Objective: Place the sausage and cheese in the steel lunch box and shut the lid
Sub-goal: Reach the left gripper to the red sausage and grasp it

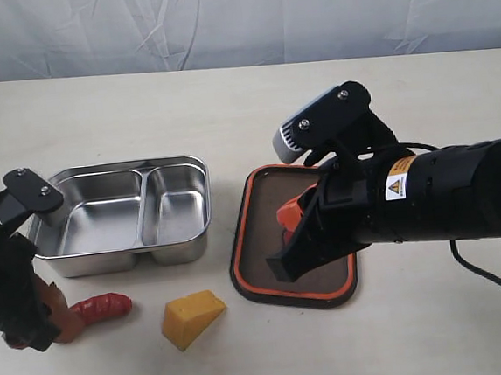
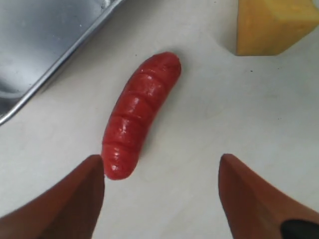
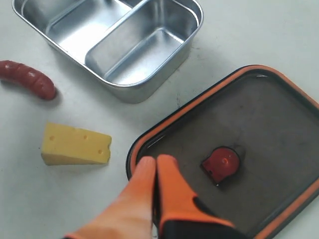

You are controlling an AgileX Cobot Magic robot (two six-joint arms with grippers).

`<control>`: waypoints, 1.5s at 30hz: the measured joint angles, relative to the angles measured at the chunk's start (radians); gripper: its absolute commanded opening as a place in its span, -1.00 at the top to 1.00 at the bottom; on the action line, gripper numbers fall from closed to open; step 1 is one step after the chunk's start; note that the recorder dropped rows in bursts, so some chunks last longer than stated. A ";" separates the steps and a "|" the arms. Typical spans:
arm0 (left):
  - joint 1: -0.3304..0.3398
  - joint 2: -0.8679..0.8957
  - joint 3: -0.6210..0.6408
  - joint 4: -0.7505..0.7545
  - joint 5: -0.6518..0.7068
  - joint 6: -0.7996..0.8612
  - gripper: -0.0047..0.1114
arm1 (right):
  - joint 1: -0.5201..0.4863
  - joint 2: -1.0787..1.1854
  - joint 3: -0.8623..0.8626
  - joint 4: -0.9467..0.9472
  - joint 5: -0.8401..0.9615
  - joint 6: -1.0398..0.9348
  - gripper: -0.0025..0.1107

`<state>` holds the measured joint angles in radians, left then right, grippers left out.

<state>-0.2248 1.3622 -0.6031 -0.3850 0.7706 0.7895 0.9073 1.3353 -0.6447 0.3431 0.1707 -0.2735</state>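
The red sausage (image 1: 103, 307) (image 2: 138, 114) (image 3: 27, 78) lies on the table in front of the steel lunch box (image 1: 181, 246) (image 3: 149, 84). My left gripper (image 2: 160, 172) stands open at its near end, one fingertip (image 2: 92, 174) beside the sausage's tip, nothing held. The yellow cheese (image 1: 192, 317) (image 2: 271, 25) (image 3: 75, 145) rests to the right of the sausage. The lid (image 1: 255, 240) (image 3: 279, 129) lies underside up, right of the box, with its red valve tab (image 3: 221, 163) showing. Above it hovers my right gripper (image 3: 156, 162), shut and empty.
Both compartments of the lunch box hold nothing. The right arm's black body (image 1: 444, 197) reaches in from the right, covering part of the lid. A white cloth backdrop (image 1: 236, 18) closes the far side of the table (image 1: 138, 109).
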 measured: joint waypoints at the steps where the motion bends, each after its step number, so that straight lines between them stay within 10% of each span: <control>1: 0.000 0.016 0.000 0.000 -0.004 0.000 -0.16 | 0.000 0.000 0.000 0.000 0.000 0.000 0.96; 20: -0.005 0.215 0.004 0.016 -0.186 0.000 -0.15 | 0.000 0.000 0.000 -0.009 0.008 0.000 0.96; 29: -0.116 0.271 0.004 0.019 -0.233 0.038 -0.12 | 0.000 0.000 0.000 -0.009 0.011 0.000 0.96; 39: -0.131 0.278 -0.001 0.019 -0.222 0.010 0.89 | 0.000 0.000 0.000 -0.010 0.035 0.000 0.96; 45: -0.135 0.284 -0.014 0.000 -0.114 0.004 0.92 | 0.000 -0.002 0.000 -0.010 0.059 0.000 0.96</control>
<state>-0.3599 1.6462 -0.6173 -0.3854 0.6566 0.7936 0.9073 1.3338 -0.6447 0.3327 0.2296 -0.2735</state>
